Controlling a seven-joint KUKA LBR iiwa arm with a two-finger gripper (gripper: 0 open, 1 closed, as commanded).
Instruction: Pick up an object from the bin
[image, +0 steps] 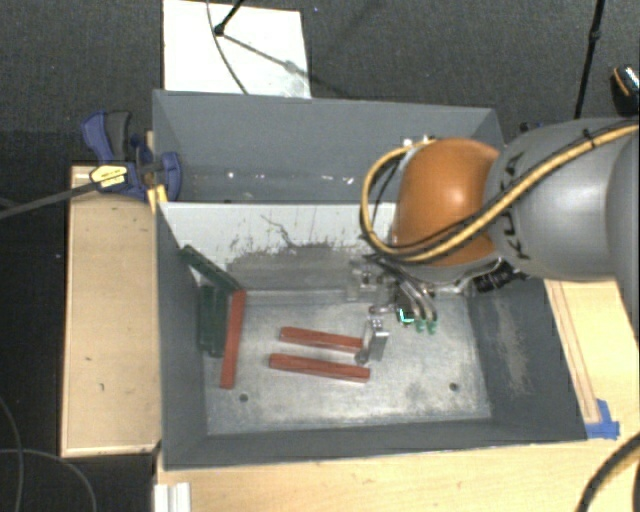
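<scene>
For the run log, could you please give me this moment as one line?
gripper: down at right ends of two middle red sticks | hold: cannot tell | left side: third red stick, green block

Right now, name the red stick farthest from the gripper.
The red stick at the left of the bin, beside the dark green block; the other two sticks lie by the gripper.

The grey arm (575, 215) is cut off by the right edge. Its orange cover (445, 200) hides part of the back wall of the bin (330, 405). The gripper (375, 343) covers the right end of the upper red-brown stick (318, 338). The shape of the dark green block (210, 320) is unclear.
</scene>
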